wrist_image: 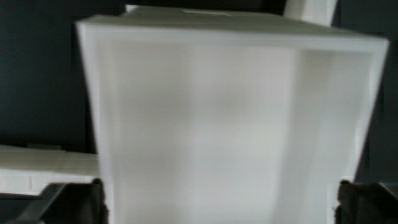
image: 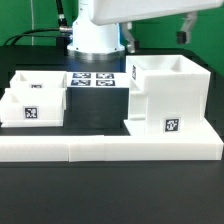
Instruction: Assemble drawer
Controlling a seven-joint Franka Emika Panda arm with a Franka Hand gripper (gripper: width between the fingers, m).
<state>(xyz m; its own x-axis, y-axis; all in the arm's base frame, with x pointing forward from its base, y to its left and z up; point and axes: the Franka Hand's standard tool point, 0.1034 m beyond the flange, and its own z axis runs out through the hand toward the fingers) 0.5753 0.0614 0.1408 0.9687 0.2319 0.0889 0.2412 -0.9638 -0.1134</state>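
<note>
The white drawer housing (image: 166,95) stands upright at the exterior view's right, against the border wall, with a square tag on its front. It fills the wrist view (wrist_image: 205,110), blurred and close. Two shallow white tagged trays (image: 40,88) (image: 22,110) sit one behind the other at the exterior view's left. My gripper (image: 175,25) hangs above the housing, mostly cut off by the frame edge. In the wrist view the gripper (wrist_image: 214,205) is open, with one dark finger (wrist_image: 64,203) at each side of the housing. I cannot tell if they touch it.
The long low white L-shaped border wall (image: 110,148) runs along the front. The marker board (image: 95,78) lies to the right of the trays, near the robot's base (image: 95,40). The table is black.
</note>
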